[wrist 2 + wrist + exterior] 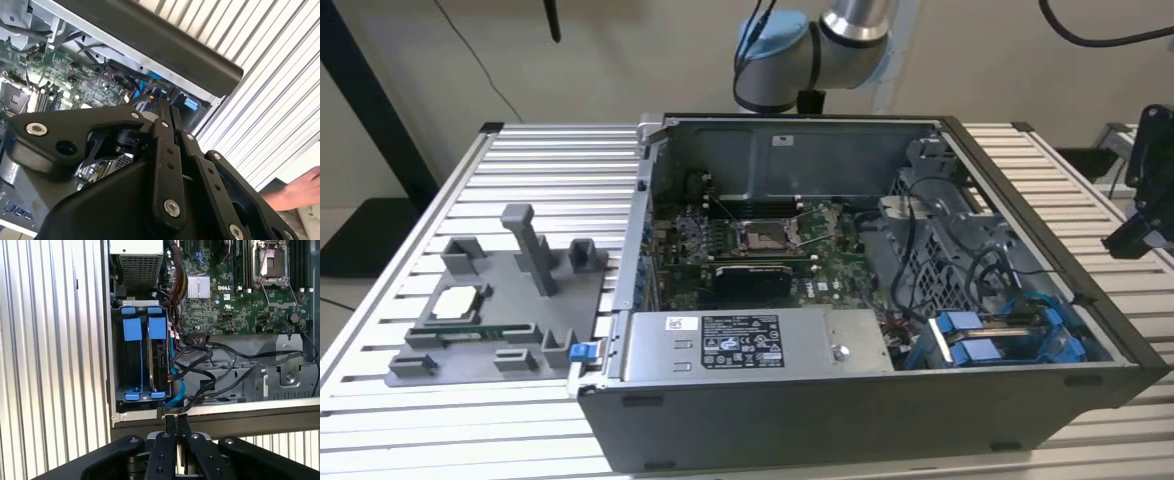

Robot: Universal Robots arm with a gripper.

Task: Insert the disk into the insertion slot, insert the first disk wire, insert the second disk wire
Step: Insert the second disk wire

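Observation:
The grey drive cage with blue rails, the insertion slot, sits in the corner of the open computer case and shows in the exterior view too. A dark drive in a blue carrier, the disk, stands edge-on inside it. Black and blue wires bunch right beside the disk; I cannot tell whether any is plugged in. My gripper hovers outside the case wall nearest the cage, fingers pressed together with nothing between them. Both wrist views show it, fingertips pointing at the cage corner.
A silver labelled power-supply box lies beside the cage, the motherboard behind it. On the slatted table at the exterior view's left stands a grey fixture with parts. A person's hand rests near the table edge.

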